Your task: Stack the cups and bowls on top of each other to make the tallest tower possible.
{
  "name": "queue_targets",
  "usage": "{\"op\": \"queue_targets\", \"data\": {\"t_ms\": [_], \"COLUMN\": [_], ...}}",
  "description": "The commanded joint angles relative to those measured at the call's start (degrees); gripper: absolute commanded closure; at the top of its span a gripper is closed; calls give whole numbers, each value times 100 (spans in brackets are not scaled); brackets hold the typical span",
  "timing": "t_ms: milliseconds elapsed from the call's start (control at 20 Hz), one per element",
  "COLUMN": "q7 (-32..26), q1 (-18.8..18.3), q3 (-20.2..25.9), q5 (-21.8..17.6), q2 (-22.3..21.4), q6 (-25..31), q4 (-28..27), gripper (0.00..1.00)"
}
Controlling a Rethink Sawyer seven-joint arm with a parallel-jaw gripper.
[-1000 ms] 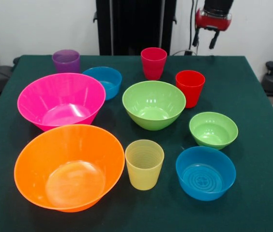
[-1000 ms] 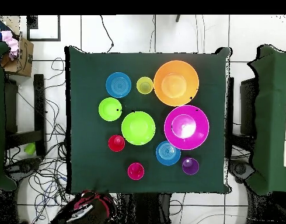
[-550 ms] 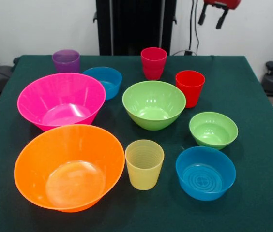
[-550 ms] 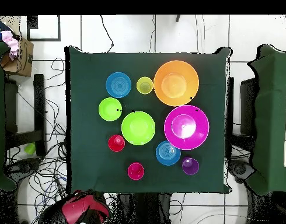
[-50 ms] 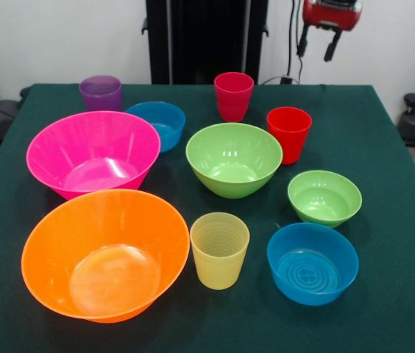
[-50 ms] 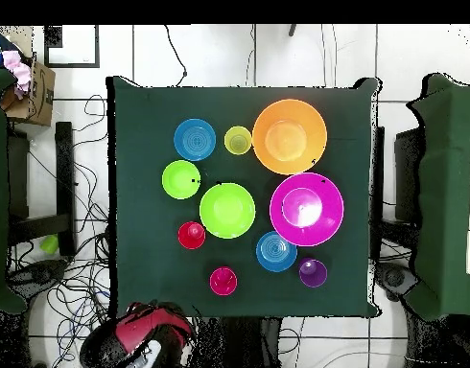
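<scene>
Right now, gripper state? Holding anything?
Gripper: open and empty, up just inside the table's far edge, behind and to the right of the pinkish-red cup. Nothing stacked yet.

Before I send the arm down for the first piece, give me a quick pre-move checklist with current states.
1. Gripper open: ok, its two fingers hang apart.
2. Gripper empty: ok, nothing held.
3. Gripper above the table: ok, it hangs just inside the far edge.
4. Cups and bowls upright and separate: ok, e.g. orange bowl, pink bowl, yellow cup, red cup; nothing stacked yet.
5. Pieces free to lift: cannot tell for the orange and pink bowls, whose rims look close or touching.
</scene>
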Motion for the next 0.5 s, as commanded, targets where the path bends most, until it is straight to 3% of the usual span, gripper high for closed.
{"op": "queue_targets", "data": {"t_ms": [50, 500], "q7": [477, 539], "q1": [481, 553], "q3": [158, 116], "q5": [-114, 193], "q2": [1772, 2390], "q6": [-1206, -1705], "q4": [-1013, -1299], "gripper": [0, 0]}}
